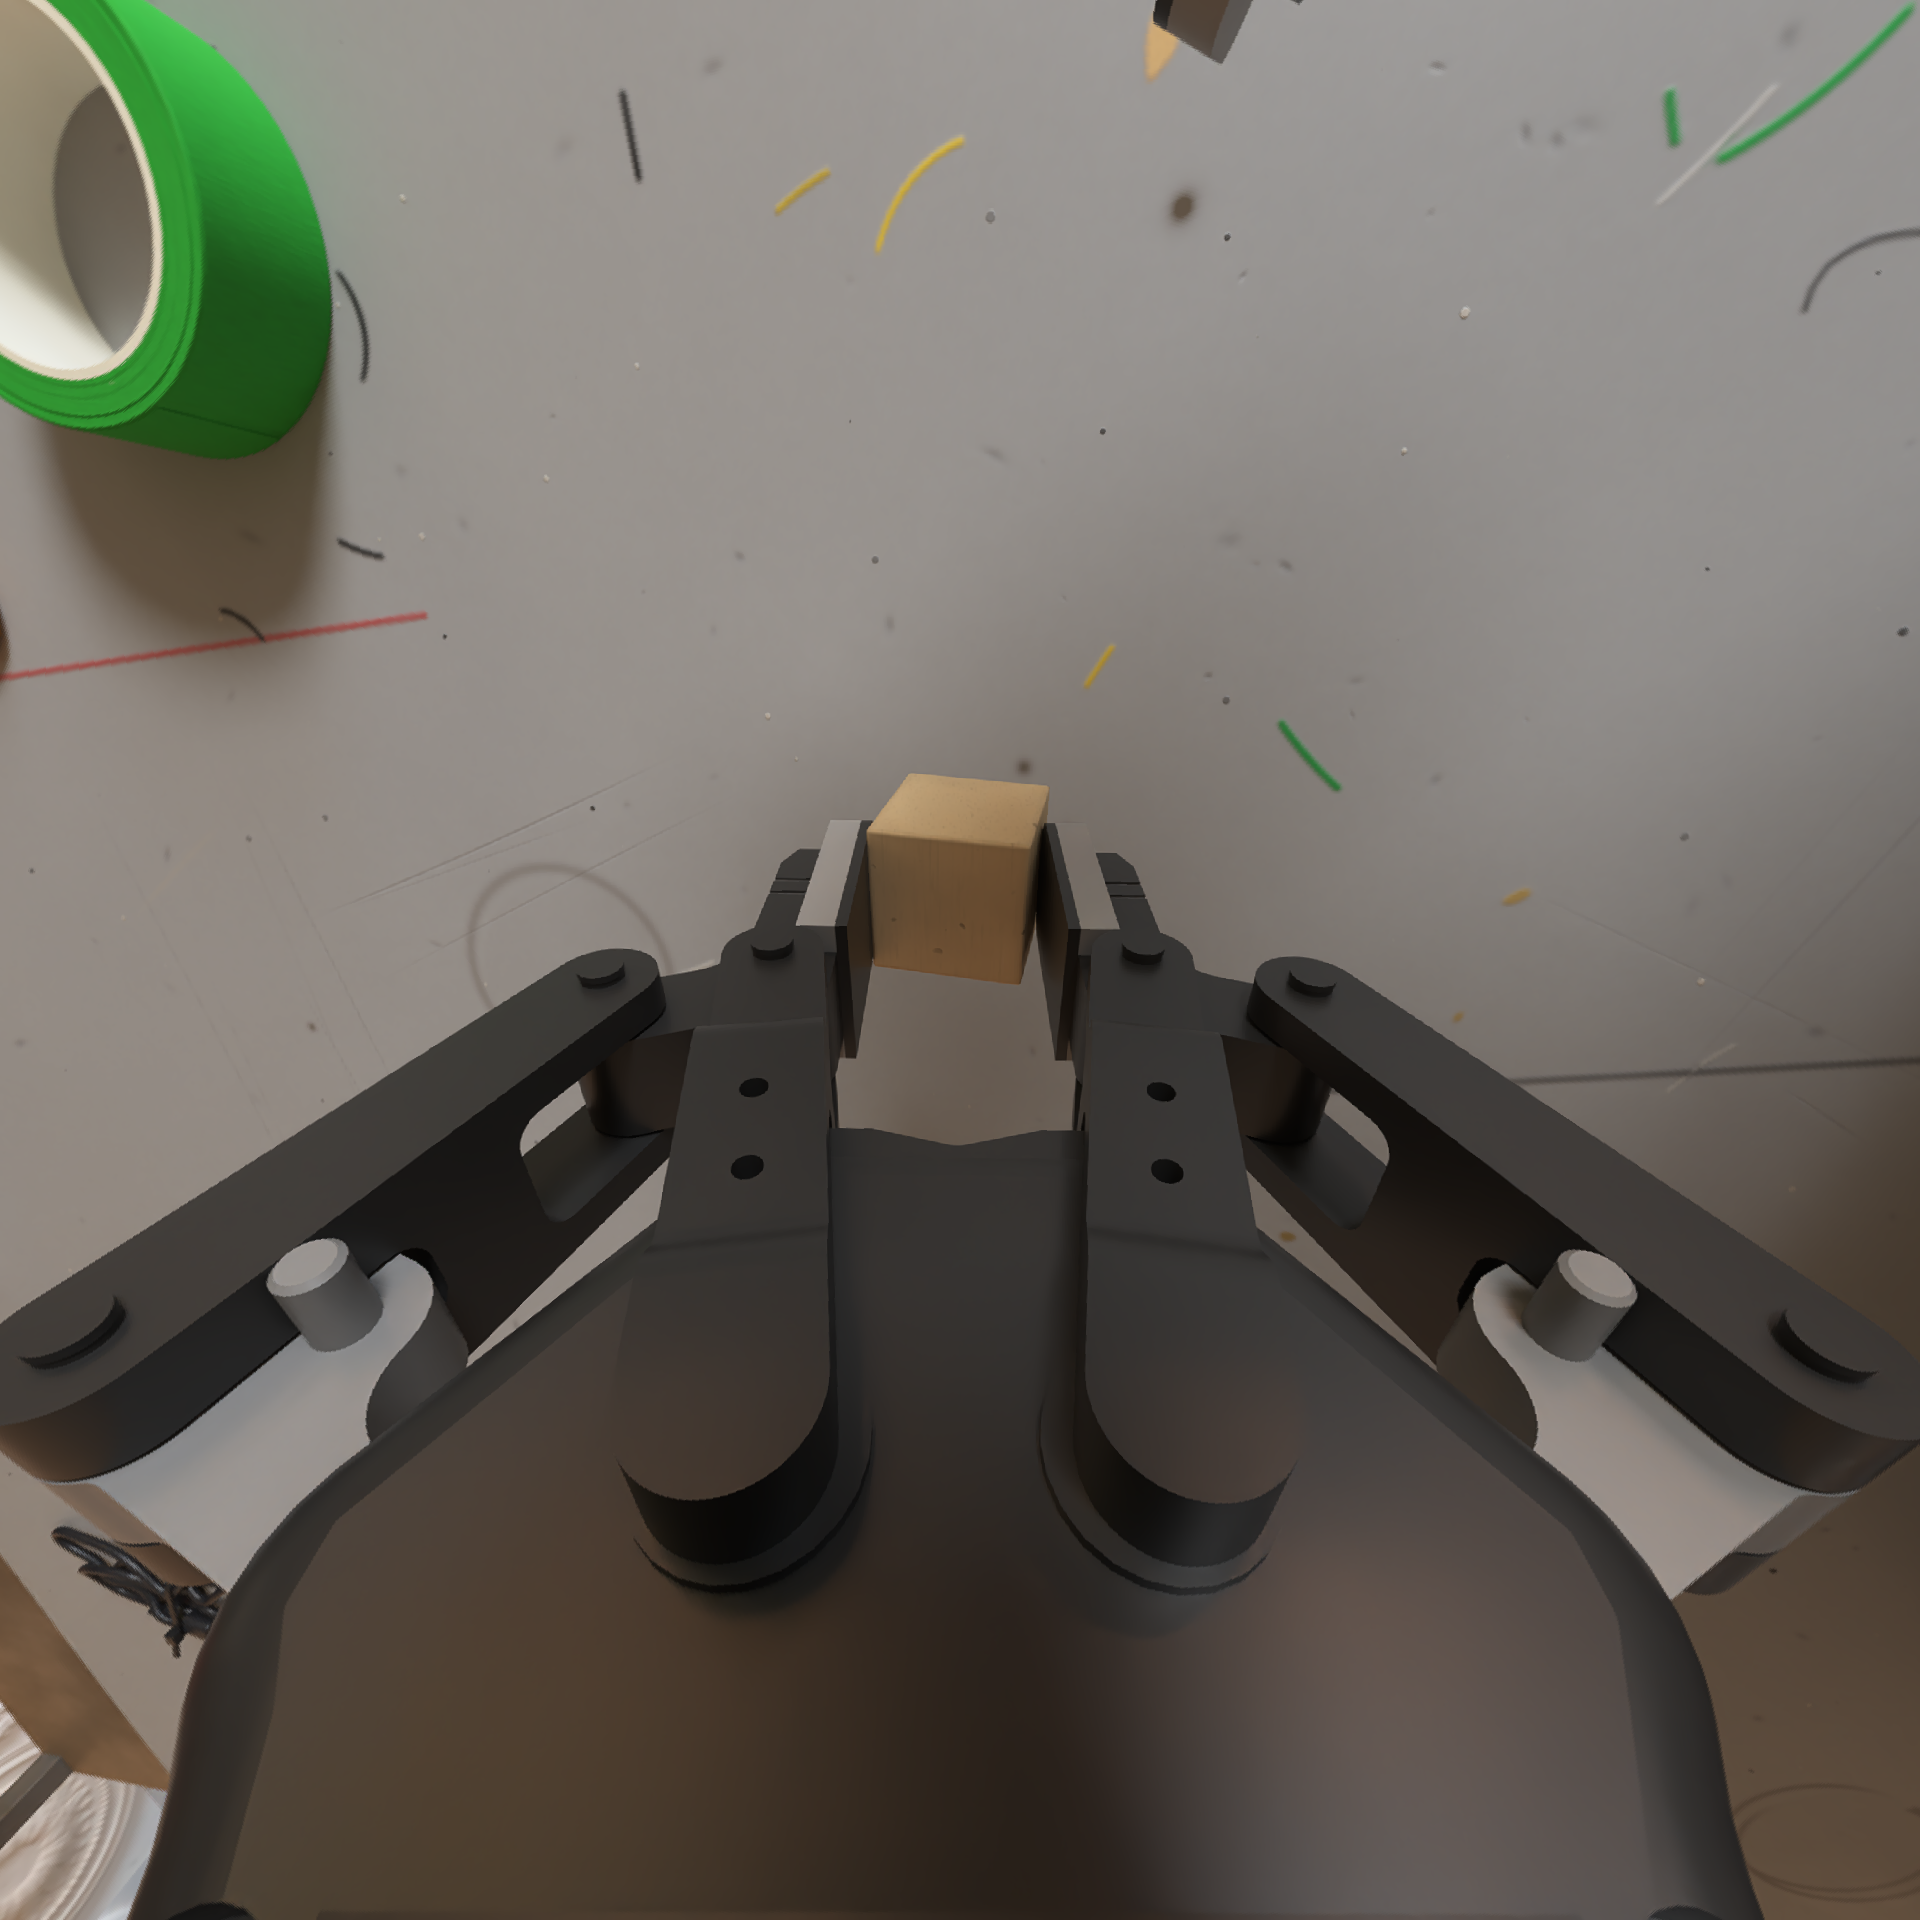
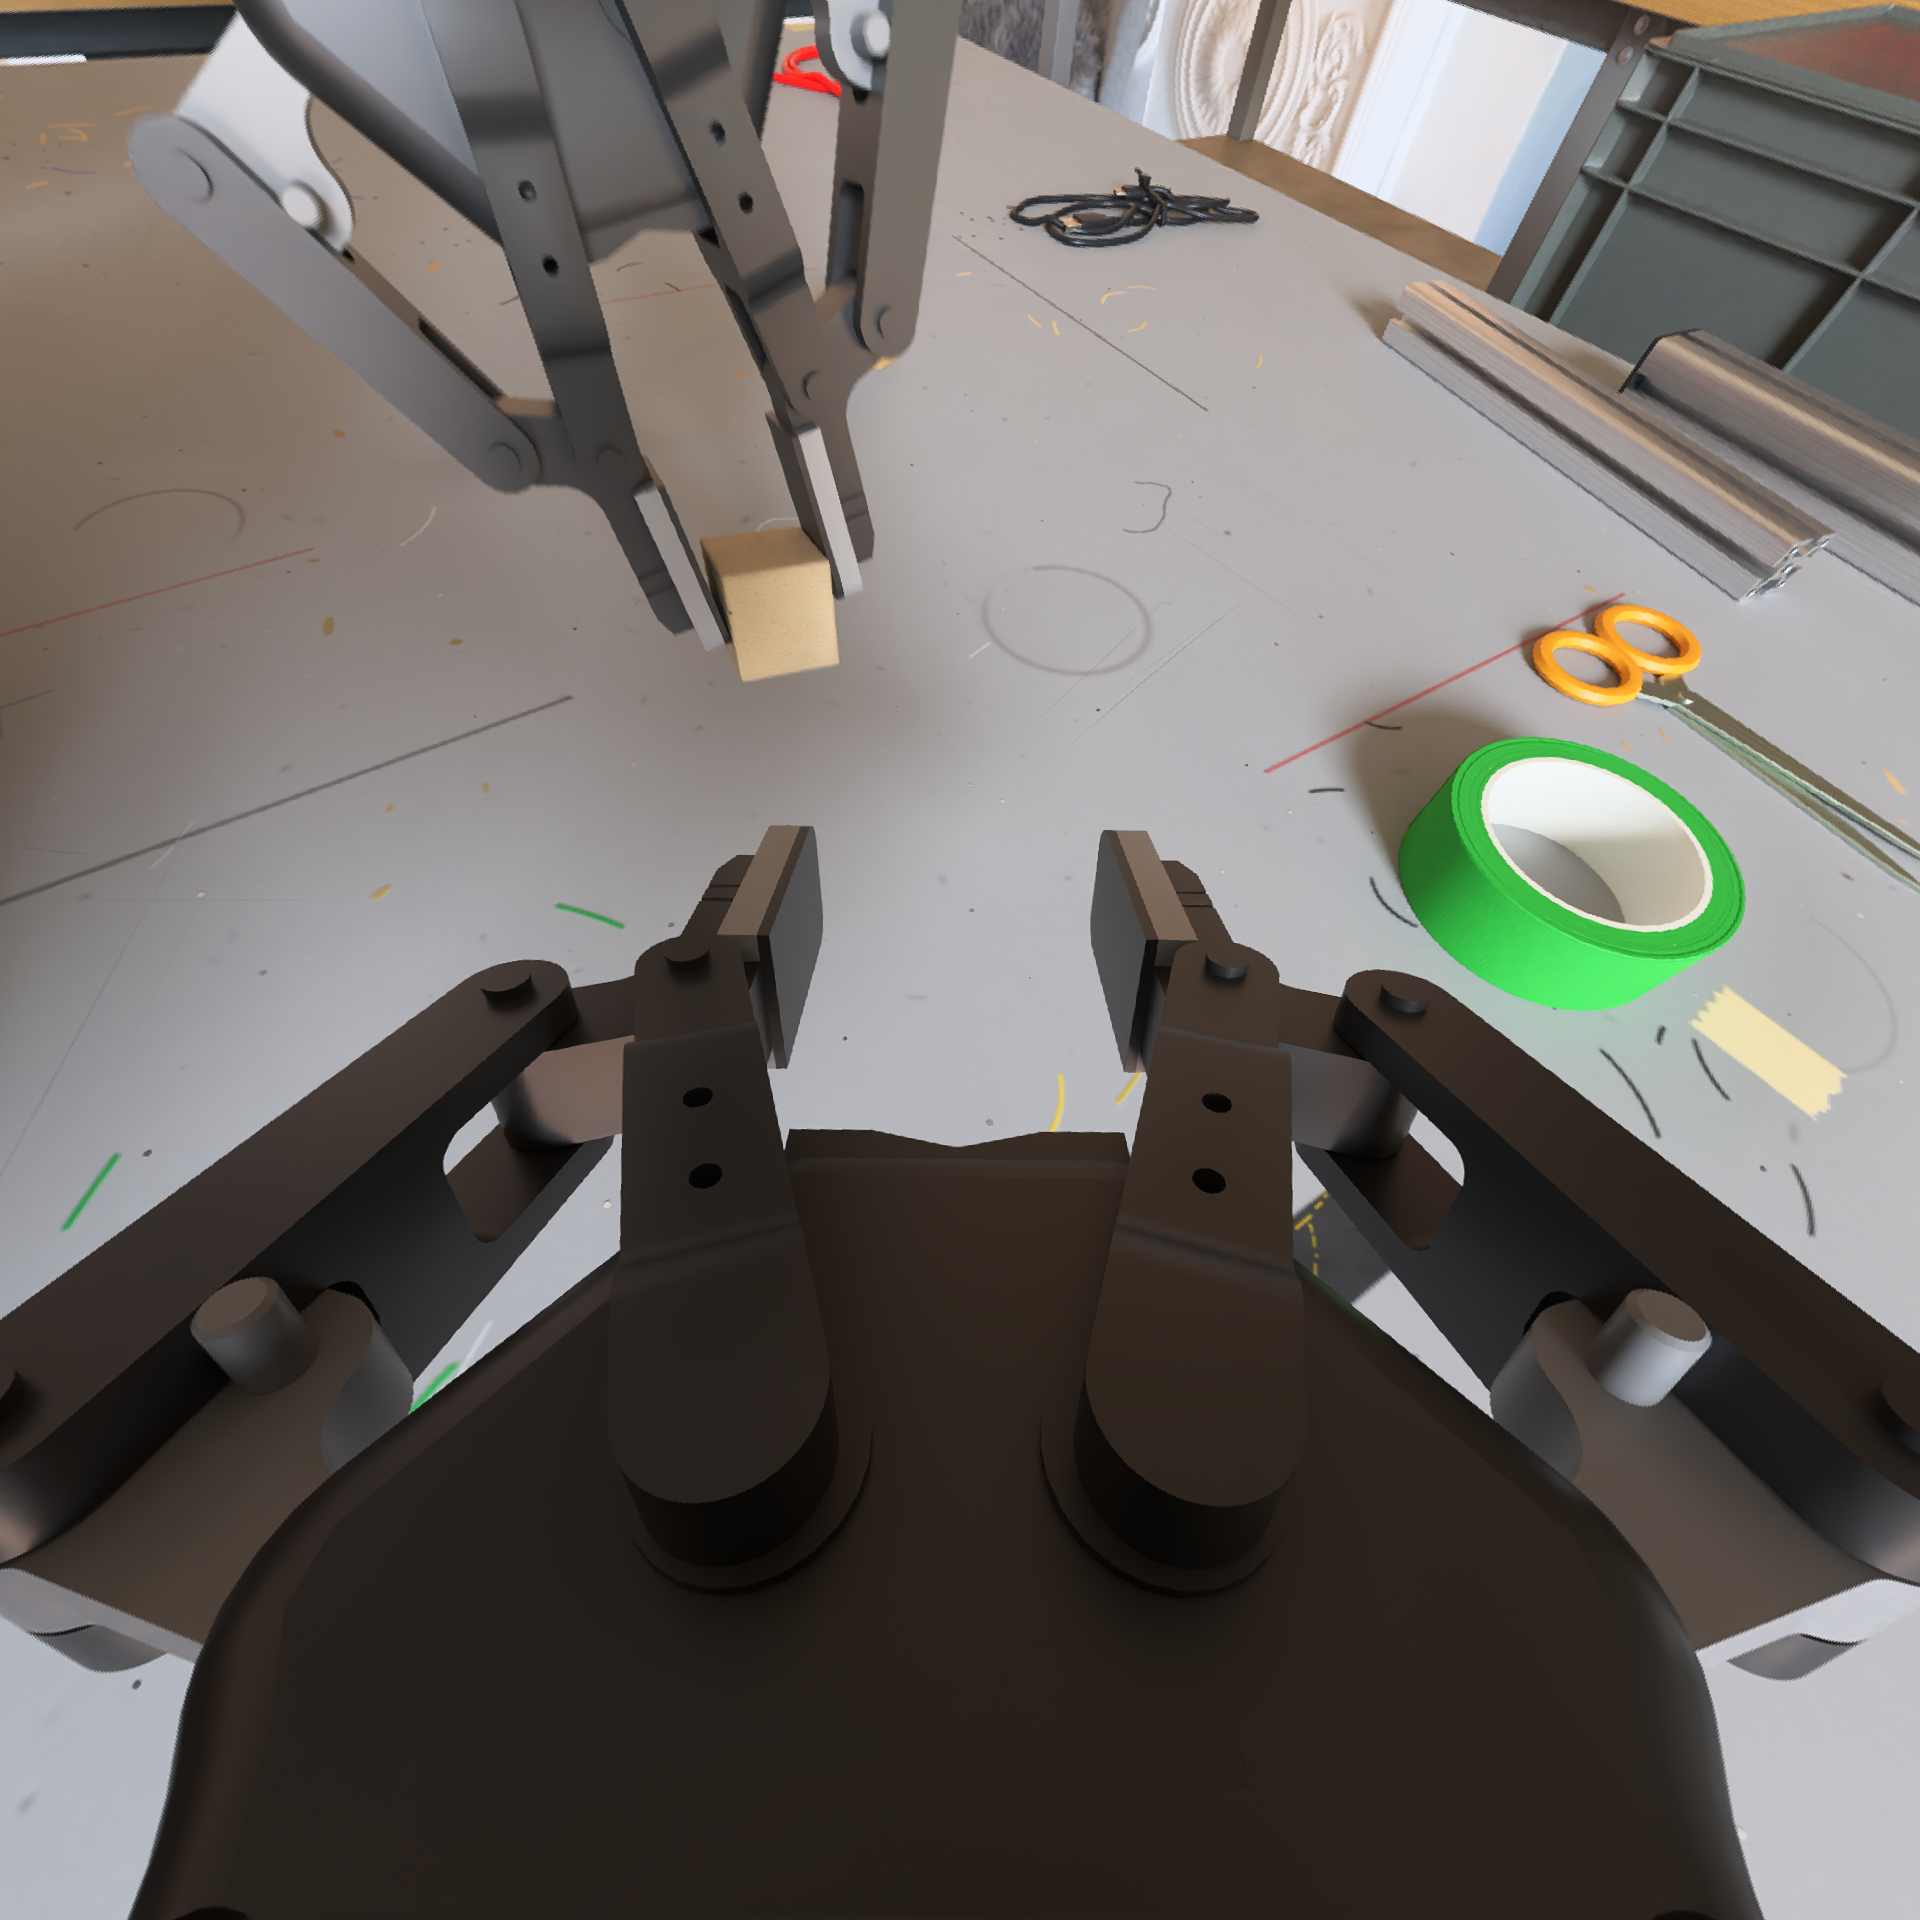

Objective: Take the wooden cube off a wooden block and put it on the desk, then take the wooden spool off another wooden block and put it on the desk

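Note:
My left gripper (image 1: pixel 954 873) is shut on the wooden cube (image 1: pixel 951 883), a small tan block held between both pads above the grey desk (image 1: pixel 1351 520). In the right wrist view the cube (image 2: pixel 779 613) hangs in the left gripper (image 2: pixel 774 592) just above the desk (image 2: pixel 935 727), apart from its surface. My right gripper (image 2: pixel 956 935) is open and empty, low over the desk in front of the cube. No other wooden blocks or spool are in view.
A green tape roll (image 1: pixel 156 229) lies at the far left of the left wrist view and at the right in the right wrist view (image 2: pixel 1569 873). Orange-handled scissors (image 2: pixel 1662 675), aluminium rails (image 2: pixel 1621 457), a grey crate (image 2: pixel 1745 208) and a black cable (image 2: pixel 1132 213) lie beyond.

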